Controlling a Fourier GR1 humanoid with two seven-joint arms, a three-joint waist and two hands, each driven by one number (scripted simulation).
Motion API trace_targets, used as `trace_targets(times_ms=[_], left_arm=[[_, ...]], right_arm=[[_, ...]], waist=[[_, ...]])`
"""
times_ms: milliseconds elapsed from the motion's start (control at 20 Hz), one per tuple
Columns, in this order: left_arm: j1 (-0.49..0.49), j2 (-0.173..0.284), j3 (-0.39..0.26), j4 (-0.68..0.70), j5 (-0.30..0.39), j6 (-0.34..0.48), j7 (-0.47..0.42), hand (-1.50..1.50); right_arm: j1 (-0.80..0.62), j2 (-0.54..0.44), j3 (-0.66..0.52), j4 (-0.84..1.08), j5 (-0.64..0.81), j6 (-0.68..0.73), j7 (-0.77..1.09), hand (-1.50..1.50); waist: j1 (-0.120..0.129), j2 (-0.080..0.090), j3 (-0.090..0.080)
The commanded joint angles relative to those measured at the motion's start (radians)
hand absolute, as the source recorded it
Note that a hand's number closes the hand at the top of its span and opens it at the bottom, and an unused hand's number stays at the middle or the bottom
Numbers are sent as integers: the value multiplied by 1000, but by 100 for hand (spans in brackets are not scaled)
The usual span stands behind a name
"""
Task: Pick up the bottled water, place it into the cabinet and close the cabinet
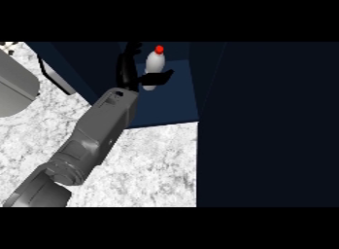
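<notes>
The bottled water (155, 62) is white with a red cap and stands upright inside the dark blue cabinet (173, 104) at the top middle of the head view. My left hand (131, 80) reaches into the cabinet from the lower left. Its fingers (123, 65) stretch up just left of the bottle with a small gap, and its thumb (161, 77) crosses in front of the bottle's lower part. The hand looks open. The right hand does not show.
A broad dark cabinet door (272, 121) stands open at the right and covers that side of the view. A second narrow panel (57, 74) slants at the cabinet's left. A grey rounded object (7, 87) sits far left on the white marble counter (150, 165).
</notes>
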State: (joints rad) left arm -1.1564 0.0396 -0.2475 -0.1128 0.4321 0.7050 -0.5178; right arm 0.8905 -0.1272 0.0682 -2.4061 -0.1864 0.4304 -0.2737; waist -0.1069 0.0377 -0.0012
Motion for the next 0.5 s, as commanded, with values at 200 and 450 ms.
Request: trace_targets(times_ms=[200,450], left_arm=[[-19,23,7,23,-11,-91,-40,-150],[-40,2,73,-64,46,-199,-131,-150]], right_arm=[[0,-10,12,-48,-29,17,25,-150],[36,-10,10,-35,-43,38,9,-150]], waist=[[-1,8,-2],[14,-5,-2]])
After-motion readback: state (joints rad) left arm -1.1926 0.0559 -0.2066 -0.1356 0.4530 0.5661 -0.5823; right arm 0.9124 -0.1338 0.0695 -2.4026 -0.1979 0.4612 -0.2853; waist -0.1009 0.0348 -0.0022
